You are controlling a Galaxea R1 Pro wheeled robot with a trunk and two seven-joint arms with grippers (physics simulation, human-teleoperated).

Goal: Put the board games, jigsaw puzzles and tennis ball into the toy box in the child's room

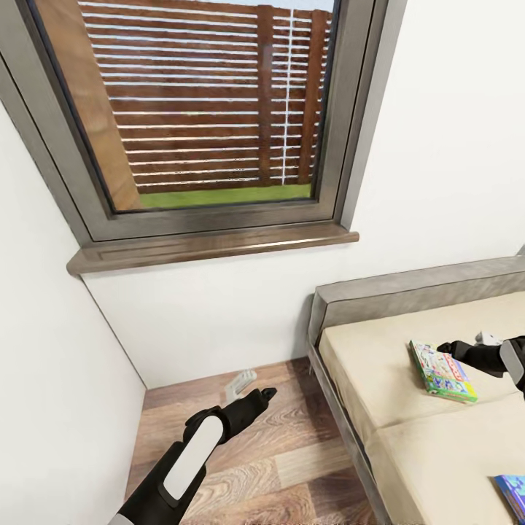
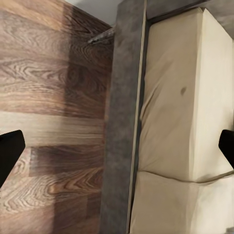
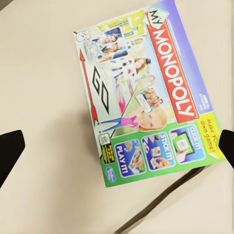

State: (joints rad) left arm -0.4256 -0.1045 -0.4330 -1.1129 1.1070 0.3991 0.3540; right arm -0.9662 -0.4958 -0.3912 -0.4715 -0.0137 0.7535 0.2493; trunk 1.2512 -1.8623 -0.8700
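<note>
On the beige bed (image 1: 408, 452) lies a white-green Monopoly board game (image 1: 440, 370), flat and face up. My right gripper (image 1: 470, 343) hovers open just above it. In the right wrist view the box (image 3: 146, 97) lies between the two spread dark fingertips (image 3: 9, 151). A smaller blue board game (image 1: 512, 492) lies on the mattress at the near right edge of the head view. My left gripper (image 1: 254, 388) is open and holds nothing above the wooden floor beside the bed. The table, toy box, jigsaw puzzles and tennis ball are out of view.
The grey bed frame (image 1: 343, 415) runs along the mattress, with a grey headboard (image 1: 415, 288) against the white wall. A large window with a wooden sill (image 1: 211, 248) fills the wall ahead. Wooden floor (image 1: 292, 467) lies between the left wall and the bed.
</note>
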